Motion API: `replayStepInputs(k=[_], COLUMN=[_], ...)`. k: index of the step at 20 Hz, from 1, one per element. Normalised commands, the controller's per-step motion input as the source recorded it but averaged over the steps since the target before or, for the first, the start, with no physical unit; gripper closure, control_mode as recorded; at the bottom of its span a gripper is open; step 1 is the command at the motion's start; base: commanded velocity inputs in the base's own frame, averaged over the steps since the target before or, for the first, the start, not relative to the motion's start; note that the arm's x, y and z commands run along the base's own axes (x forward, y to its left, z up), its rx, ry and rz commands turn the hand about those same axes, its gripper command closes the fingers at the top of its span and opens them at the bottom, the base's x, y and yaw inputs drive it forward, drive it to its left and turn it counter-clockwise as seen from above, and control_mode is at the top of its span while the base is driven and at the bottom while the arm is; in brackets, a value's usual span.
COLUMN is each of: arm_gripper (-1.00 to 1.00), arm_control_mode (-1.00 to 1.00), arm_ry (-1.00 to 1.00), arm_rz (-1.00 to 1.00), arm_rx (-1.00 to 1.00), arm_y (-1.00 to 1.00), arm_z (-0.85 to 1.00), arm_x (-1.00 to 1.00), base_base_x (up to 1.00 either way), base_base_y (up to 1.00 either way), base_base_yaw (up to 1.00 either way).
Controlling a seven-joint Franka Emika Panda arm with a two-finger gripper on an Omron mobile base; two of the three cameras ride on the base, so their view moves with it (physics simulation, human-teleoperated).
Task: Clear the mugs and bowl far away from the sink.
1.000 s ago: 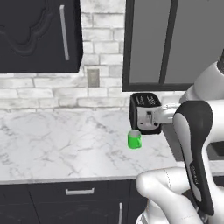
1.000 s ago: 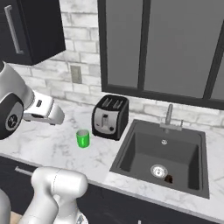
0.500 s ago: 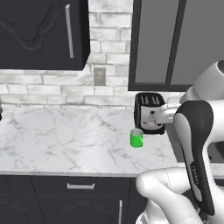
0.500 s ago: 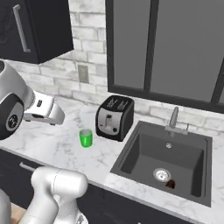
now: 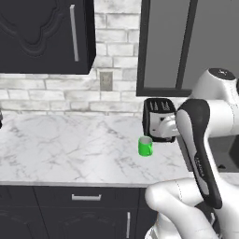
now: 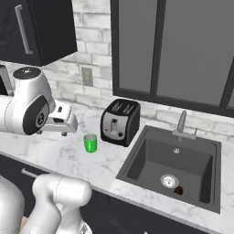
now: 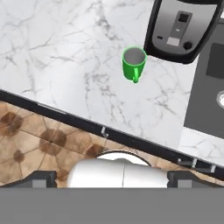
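Standing upright just beside the toaster [image 6: 119, 121] near the sink [image 6: 171, 170], the mug [image 6: 90, 142] may be tipped if approached off-centre by the gripper [image 6: 64, 123], which is fully spread and empty.

Black-and-silver toaster [image 6: 119, 121] upright on white marble counter [image 5: 70, 149], wall outlet [image 5: 106, 80] on pale brick backsplash [image 5: 51, 91], dark upper cabinet [image 5: 44, 35] overhead, brown tiled floor [image 7: 39, 135] under the counter edge, dark drawer fronts [image 5: 70, 198] below.
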Motion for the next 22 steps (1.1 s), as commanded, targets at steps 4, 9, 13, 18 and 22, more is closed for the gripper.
replayStepInputs(k=[4,9,13,18,22], arm_gripper=[-1.00,-1.00,-1.00,-1.00,-1.00], arm_control_mode=[-1.00,-1.00,-1.00,-1.00,-1.00], arm_ry=[0.16,0.09,0.02,-0.01,0.00], arm_rz=[0.06,0.04,0.00,0.00,0.00], arm_rx=[0.00,0.00,-0.01,-0.02,-0.01], arm_y=[-0.02,0.00,0.00,0.00,-0.01], arm_z=[-0.42,-0.42,-0.17,-0.09,-0.28], arm_x=[0.19,0.21,0.23,0.20,0.18], base_base_x=[0.00,0.00,0.00,0.00,0.00], base_base_y=[0.00,0.00,0.00,0.00,0.00], base_base_yaw=[0.00,0.00,0.00,0.00,0.00])
